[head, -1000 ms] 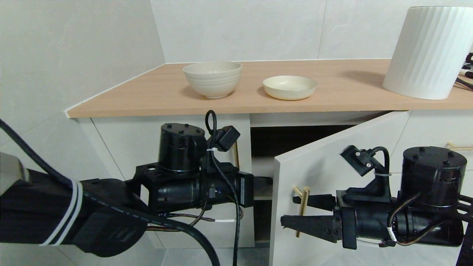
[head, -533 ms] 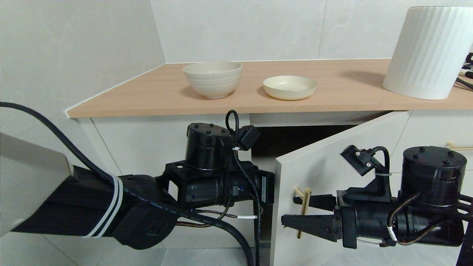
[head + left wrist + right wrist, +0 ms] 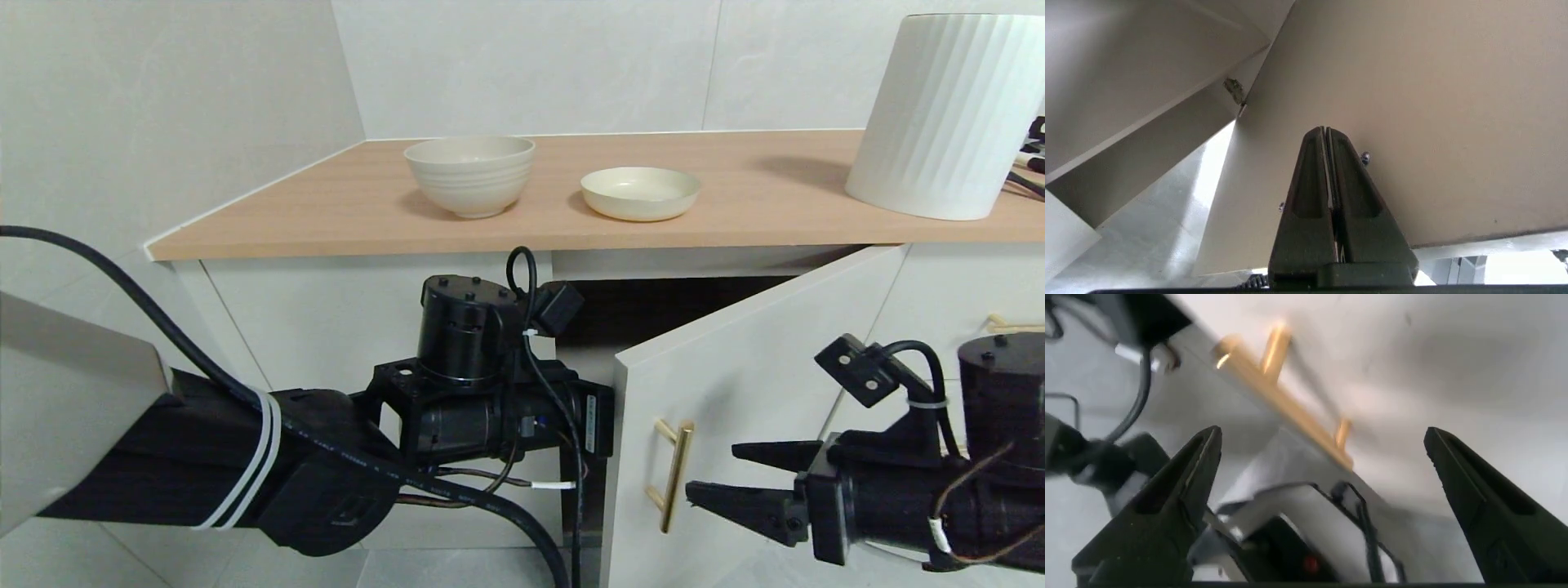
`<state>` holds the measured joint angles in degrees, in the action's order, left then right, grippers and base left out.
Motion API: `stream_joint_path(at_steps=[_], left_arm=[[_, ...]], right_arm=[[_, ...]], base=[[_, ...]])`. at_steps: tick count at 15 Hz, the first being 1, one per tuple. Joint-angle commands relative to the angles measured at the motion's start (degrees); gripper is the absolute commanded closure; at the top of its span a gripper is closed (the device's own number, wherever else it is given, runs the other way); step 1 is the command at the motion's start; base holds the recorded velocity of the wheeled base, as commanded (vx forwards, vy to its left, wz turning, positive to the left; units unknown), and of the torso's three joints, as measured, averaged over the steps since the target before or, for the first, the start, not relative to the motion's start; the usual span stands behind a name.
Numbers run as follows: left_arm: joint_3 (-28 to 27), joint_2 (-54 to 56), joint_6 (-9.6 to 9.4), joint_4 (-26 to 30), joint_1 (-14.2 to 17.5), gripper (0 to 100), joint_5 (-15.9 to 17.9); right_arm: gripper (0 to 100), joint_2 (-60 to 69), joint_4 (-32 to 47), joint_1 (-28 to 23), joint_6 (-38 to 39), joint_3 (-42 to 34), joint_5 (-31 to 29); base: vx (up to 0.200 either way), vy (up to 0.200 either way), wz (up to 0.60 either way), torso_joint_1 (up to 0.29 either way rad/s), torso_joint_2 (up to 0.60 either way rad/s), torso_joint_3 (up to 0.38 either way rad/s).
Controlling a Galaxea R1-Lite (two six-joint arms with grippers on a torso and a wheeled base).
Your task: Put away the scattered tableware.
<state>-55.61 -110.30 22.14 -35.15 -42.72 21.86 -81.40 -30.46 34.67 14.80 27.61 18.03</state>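
Observation:
A cream ribbed bowl and a shallow cream plate sit side by side on the wooden counter. Below them a white cabinet door stands partly open, its gold handle near the free edge. My right gripper is open just right of that handle and apart from it; the right wrist view shows the handle ahead of the spread gripper. My left wrist is at the gap beside the door's edge. My left gripper is shut, empty, against the door's inner face.
A tall white ribbed container stands on the counter at the right, with dark cables behind it. Another gold handle sits on the neighbouring cabinet front at the right. Tiled walls close in the left and back.
My left arm has moved right into the gap behind the door. The door has swung slightly wider. My right gripper has drawn back to the right, off the handle it straddled.

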Motion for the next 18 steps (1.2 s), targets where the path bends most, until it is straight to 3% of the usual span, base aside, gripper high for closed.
stream_joint_path(at_steps=[1, 5, 9, 15, 18], left_arm=[[0.1, 0.1, 0.01, 0.0, 0.0, 100, -0.2], [0.1, 0.0, 0.01, 0.0, -0.7, 100, -2.3], [0.1, -0.4, 0.1, 0.0, -0.8, 100, -2.3], [-0.2, -1.3, 0.1, -0.1, -1.2, 100, -2.1], [-3.8, -5.4, 0.19, -0.1, -2.3, 100, -2.3]], right_arm=[[0, 11.7, 7.5, 3.3, -0.9, 0.1, -1.5], [0, 18.2, 15.0, 3.6, -0.8, -0.3, -1.5], [0, 18.8, 15.7, 3.6, -0.8, -0.4, -1.6], [0, 18.9, 15.7, 3.6, -0.8, -0.5, -1.6], [0, 20.4, 15.7, 3.6, -0.9, -0.2, -2.5]], base=[[0.0, 0.0, 0.0, 0.0, 0.0, 0.0], [0.0, 0.0, 0.0, 0.0, 0.0, 0.0], [0.0, 0.0, 0.0, 0.0, 0.0, 0.0], [-0.2, 0.0, 0.0, -0.002, 0.0, 0.005], [0.0, 0.0, 0.0, 0.0, 0.0, 0.0]])
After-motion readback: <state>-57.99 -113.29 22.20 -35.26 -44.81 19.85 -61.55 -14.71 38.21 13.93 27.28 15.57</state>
